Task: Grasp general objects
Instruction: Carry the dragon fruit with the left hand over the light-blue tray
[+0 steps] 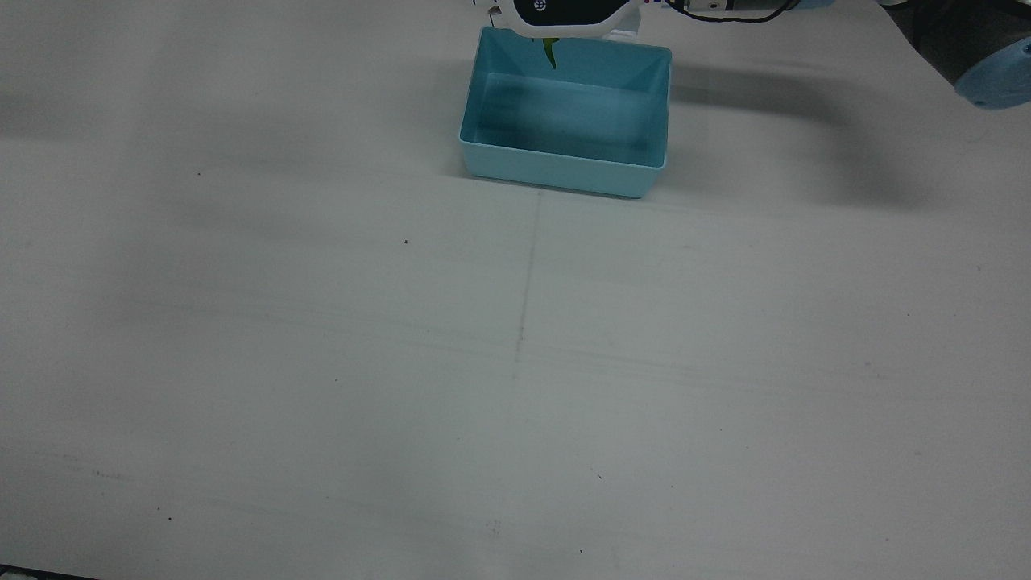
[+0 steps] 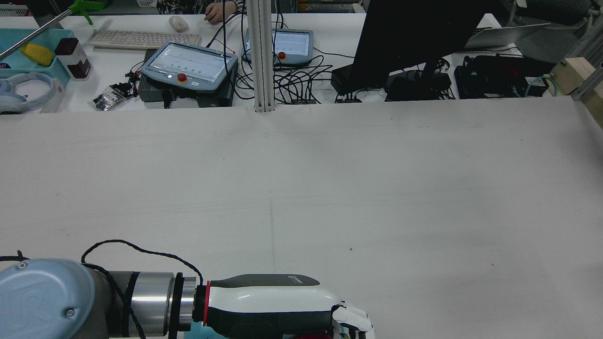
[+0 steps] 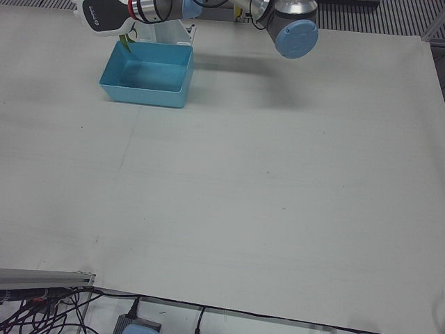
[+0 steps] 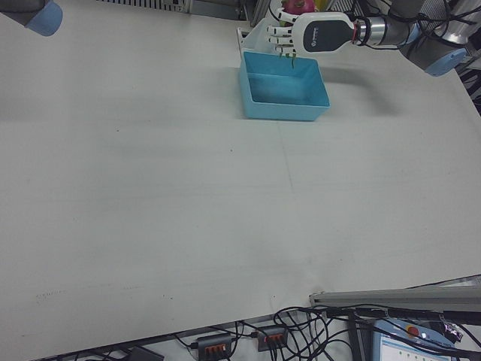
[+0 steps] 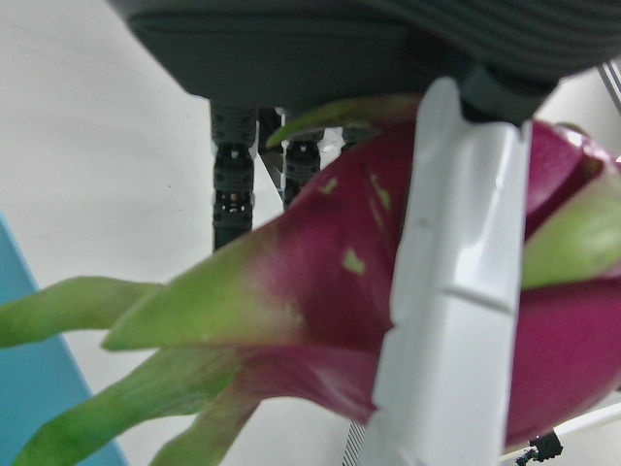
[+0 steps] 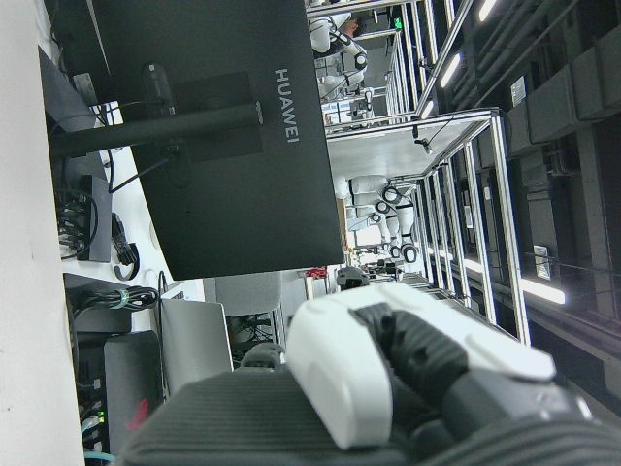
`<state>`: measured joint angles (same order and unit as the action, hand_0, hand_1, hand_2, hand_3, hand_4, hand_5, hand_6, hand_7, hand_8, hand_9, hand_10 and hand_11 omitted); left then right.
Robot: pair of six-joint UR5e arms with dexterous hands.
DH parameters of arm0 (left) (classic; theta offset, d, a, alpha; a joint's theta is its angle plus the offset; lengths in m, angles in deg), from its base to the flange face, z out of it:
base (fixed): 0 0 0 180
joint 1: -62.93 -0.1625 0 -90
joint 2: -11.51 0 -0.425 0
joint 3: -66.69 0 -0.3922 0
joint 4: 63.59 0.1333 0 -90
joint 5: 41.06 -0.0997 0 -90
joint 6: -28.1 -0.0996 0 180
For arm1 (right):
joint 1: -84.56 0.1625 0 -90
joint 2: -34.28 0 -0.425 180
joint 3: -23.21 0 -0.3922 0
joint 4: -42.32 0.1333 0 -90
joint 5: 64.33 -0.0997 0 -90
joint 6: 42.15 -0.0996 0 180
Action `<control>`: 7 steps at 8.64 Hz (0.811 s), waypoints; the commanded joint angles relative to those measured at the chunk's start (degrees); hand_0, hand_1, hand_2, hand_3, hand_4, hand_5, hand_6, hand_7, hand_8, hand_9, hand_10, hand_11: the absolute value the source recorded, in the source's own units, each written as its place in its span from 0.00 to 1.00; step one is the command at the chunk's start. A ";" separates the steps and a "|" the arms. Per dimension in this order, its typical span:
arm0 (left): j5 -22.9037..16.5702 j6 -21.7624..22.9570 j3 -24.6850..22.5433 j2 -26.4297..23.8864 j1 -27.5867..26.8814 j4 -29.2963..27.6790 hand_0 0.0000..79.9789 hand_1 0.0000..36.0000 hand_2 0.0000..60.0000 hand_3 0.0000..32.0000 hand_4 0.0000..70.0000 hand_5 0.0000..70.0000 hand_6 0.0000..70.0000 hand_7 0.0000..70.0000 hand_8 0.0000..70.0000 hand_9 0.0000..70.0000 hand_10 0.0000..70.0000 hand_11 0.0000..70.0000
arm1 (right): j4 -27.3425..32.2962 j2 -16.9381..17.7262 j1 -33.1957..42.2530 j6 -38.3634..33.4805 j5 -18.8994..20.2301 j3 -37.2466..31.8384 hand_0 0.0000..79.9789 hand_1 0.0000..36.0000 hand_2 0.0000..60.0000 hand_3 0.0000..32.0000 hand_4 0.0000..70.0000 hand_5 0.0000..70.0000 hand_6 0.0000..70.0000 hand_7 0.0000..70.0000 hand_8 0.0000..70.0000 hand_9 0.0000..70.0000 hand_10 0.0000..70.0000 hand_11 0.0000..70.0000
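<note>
One dragon fruit (image 5: 388, 301), magenta with green scales: being clasped in the left robot hand (image 4: 289, 36), white fingers (image 5: 456, 282) wrapping across the fruit's body. Hanging just above the far rim of the bin, green tips (image 1: 551, 51) dangling over the inside edge; not touching the bin floor.

One bin (image 1: 564, 157), light blue, rectangular, open-topped: sitting on the counter (image 1: 515, 362) at the robot's side, near the middle line. Holding nothing on its floor.

One left robot hand, white and black shell: reaching sideways from the left arm (image 3: 292, 28), palm facing back toward the robot, over the bin's back edge. Showing in the rear view (image 2: 351, 322) at the bottom edge, fingers curling downward around a sliver of red.

One right robot hand (image 6: 388, 379): appearing only in its own camera, as a white and dark finger segment close to the lens. Spread or closed: cannot tell. Nothing visibly held.

One counter, white, plain: carrying only the bin.

Beyond the counter, in the rear view: one black monitor (image 2: 414, 42), two tablet-like control pendants (image 2: 188, 66), one keyboard (image 2: 141, 40), one pair of headphones (image 2: 28, 92), a tangle of cables (image 2: 292, 80).
</note>
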<state>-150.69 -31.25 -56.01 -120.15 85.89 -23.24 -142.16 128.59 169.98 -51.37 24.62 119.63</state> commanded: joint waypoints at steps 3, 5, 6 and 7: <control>0.91 -0.42 -2.63 6.15 0.68 -0.09 0.60 0.00 0.00 0.29 0.09 0.97 0.12 0.30 0.21 0.07 0.12 0.17 | -0.09 0.00 0.01 0.00 -0.09 0.00 0.00 0.00 0.00 0.00 0.00 0.00 0.00 0.00 0.00 0.00 0.00 0.00; 0.91 -0.50 -2.64 6.67 0.68 -0.18 0.60 0.03 0.00 0.52 0.00 0.85 0.01 0.09 0.03 0.00 0.03 0.06 | 0.00 0.00 -0.08 0.00 -0.09 0.00 0.00 0.00 0.00 0.00 0.00 0.00 0.00 0.00 0.00 0.00 0.00 0.00; 0.91 -0.50 -2.64 6.68 0.77 -0.18 0.62 0.13 0.00 0.61 0.00 0.83 0.00 0.08 0.00 0.00 0.02 0.06 | 0.00 0.00 0.01 0.00 -0.09 0.00 0.00 0.00 0.00 0.00 0.00 0.00 0.00 0.00 0.00 0.00 0.00 0.00; 0.91 -0.50 -2.64 7.11 0.77 -0.27 0.63 0.20 0.00 0.66 0.00 0.83 0.00 0.09 0.00 0.00 0.02 0.05 | 0.00 0.00 0.01 0.00 -0.09 0.00 0.00 0.00 0.00 0.00 0.00 0.00 0.00 0.00 0.00 0.00 0.00 0.00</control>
<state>-149.79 -31.74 -58.57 -113.70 86.61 -23.39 -142.17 128.59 169.96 -51.37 24.54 119.63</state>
